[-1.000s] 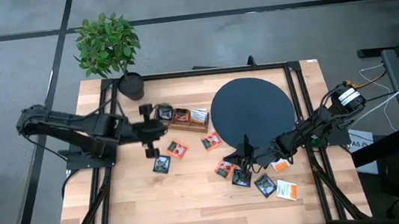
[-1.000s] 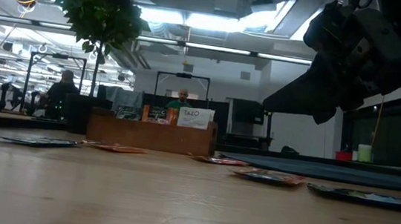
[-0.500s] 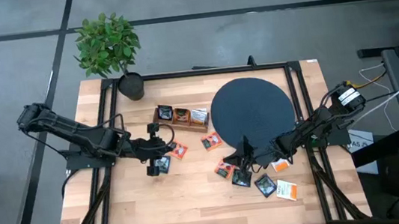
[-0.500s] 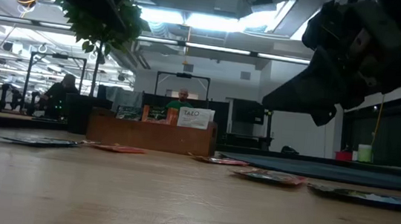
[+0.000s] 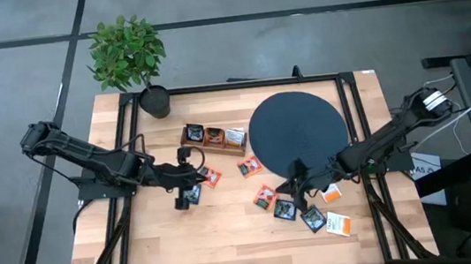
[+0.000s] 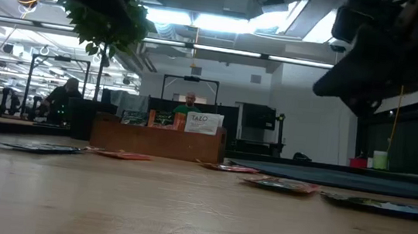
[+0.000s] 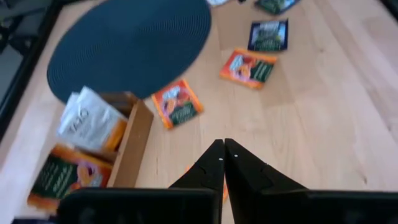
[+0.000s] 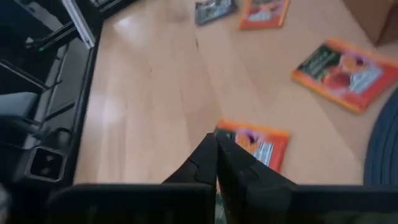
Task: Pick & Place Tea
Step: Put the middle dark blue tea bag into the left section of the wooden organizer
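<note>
I am holding my left claw (image 5: 190, 187) high over the wooden surface (image 5: 229, 230), its fingers pressed together, above a red-orange sachet (image 5: 211, 176) and beside a dark one (image 5: 191, 194). I cannot tell whether anything is pinched between them. My right claw (image 5: 293, 188) is also squeezed shut, hovering at the near edge of the black disc (image 5: 296, 128) over a cluster of tea sachets (image 5: 314, 219); an orange one (image 8: 258, 144) is lying right past its tips. Three more sachets are standing in the wooden tray (image 5: 214, 138), and others are lying scattered between my two arms.
</note>
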Action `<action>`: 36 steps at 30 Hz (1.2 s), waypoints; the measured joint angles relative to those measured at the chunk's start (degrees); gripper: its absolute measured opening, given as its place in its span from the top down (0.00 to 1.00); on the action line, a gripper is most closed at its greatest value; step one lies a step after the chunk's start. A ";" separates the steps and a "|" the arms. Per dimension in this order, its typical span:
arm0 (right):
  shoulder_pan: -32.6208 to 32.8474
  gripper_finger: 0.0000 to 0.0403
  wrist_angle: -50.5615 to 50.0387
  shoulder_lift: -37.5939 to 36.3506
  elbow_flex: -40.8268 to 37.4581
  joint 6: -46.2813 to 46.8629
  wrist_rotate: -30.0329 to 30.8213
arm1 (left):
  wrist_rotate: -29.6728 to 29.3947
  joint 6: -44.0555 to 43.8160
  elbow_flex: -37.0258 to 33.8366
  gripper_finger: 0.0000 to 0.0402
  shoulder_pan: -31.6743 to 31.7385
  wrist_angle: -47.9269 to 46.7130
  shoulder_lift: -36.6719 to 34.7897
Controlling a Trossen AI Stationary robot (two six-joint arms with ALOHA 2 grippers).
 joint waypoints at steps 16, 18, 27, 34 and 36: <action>3.98 0.99 -8.31 -2.31 0.00 14.14 -11.60 | 3.20 0.16 0.00 0.99 0.36 9.82 3.12; 5.52 0.99 -10.76 -2.16 0.00 17.96 -11.61 | 4.94 -2.66 0.00 0.99 1.25 12.88 6.30; 9.74 1.00 -21.33 3.94 7.79 21.07 -7.60 | 9.48 -6.11 0.00 0.97 3.75 30.84 22.85; 10.49 1.00 -32.42 12.06 15.88 19.34 -6.40 | 13.73 -11.91 0.02 0.96 3.96 40.72 28.97; 10.47 1.00 -32.09 14.09 16.36 19.20 -6.51 | 15.66 -14.45 0.02 0.96 3.93 42.87 30.12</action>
